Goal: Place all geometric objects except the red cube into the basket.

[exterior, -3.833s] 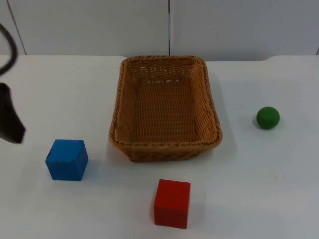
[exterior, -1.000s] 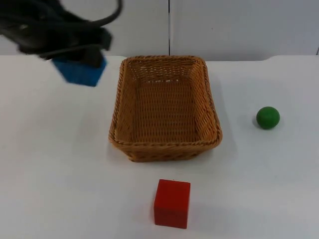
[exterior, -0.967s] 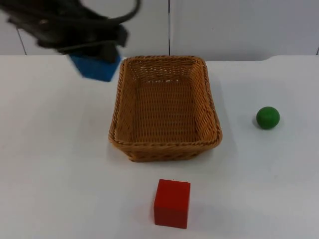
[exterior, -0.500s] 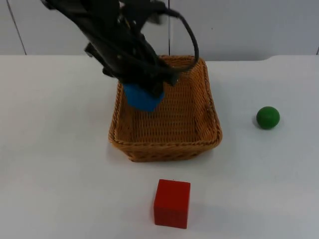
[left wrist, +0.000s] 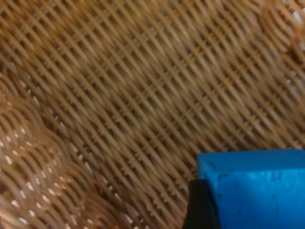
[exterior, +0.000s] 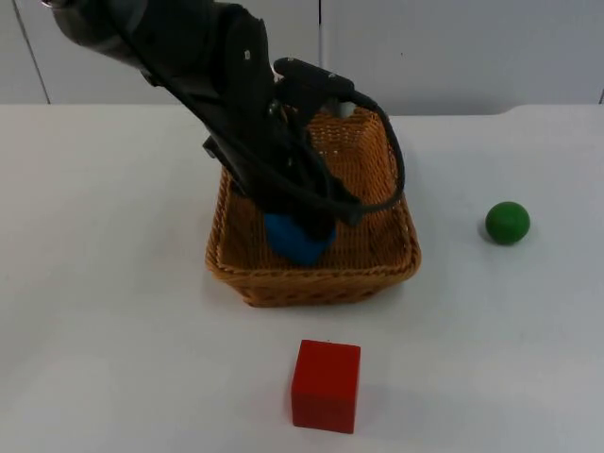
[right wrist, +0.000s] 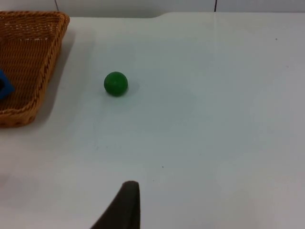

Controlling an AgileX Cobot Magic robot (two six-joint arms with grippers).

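One red cube (exterior: 326,385) sits nearest, rightly left out. Beyond it, the left gripper (exterior: 304,231) clamps the blue cube (exterior: 297,238) low inside the wicker basket (exterior: 396,247), ready to release. Farther right, the green ball (exterior: 508,223) waits on the table (exterior: 113,330); the right gripper (right wrist: 125,202) idles, its fingers open.

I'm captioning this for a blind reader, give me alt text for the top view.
The left arm reaches down into a wicker basket, its hand holding a blue cube low over the basket floor. A green ball lies on the white table to the basket's right, and a red cube sits in front of it.
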